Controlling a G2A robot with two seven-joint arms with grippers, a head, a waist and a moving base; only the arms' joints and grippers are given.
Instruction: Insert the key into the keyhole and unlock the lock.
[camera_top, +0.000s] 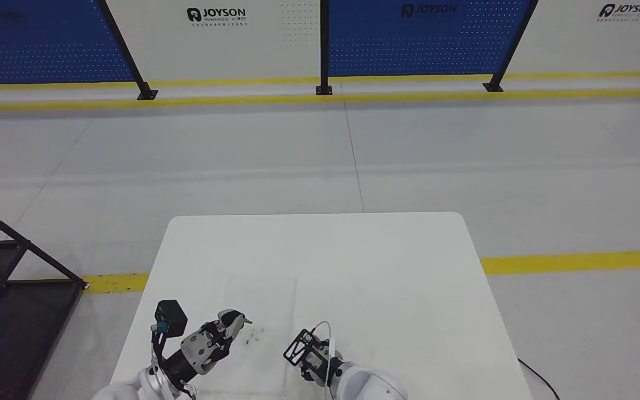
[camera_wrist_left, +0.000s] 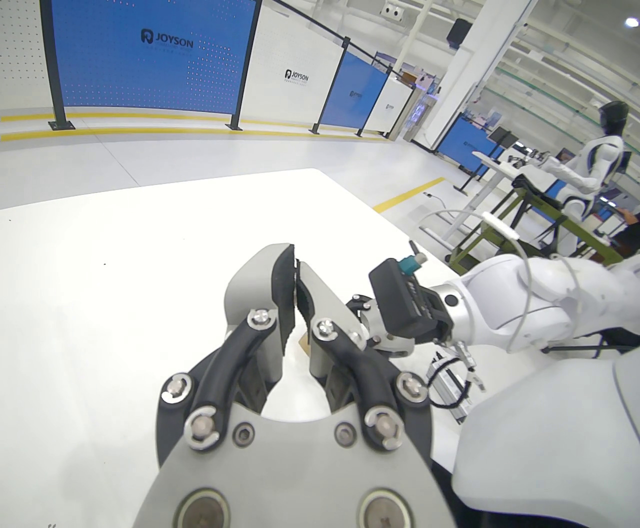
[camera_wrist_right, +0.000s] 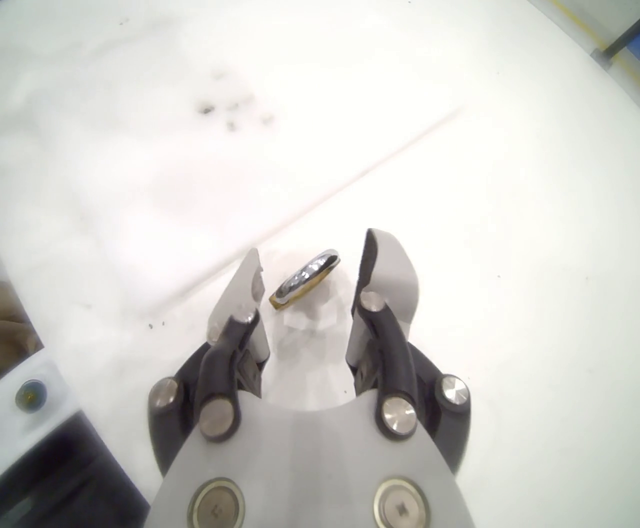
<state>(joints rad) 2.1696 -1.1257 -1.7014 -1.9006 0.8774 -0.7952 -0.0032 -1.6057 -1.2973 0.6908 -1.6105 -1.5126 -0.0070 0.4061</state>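
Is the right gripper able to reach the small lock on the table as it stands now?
Probably yes. The right gripper is open, and the lock lies on the table between its two fingers, apart from both. Nothing stands in the way, so closing should catch it.

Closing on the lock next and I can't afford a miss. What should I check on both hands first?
1. Lock lies between the right hand's fingers, on the table: ok.
2. Right hand open, lock not yet gripped: ok.
3. Left hand shut, fingertips meeting: ok.
4. Key held in left hand: cannot tell; none is visible between its pads.
5. Keyhole exposed for insertion: cannot tell.
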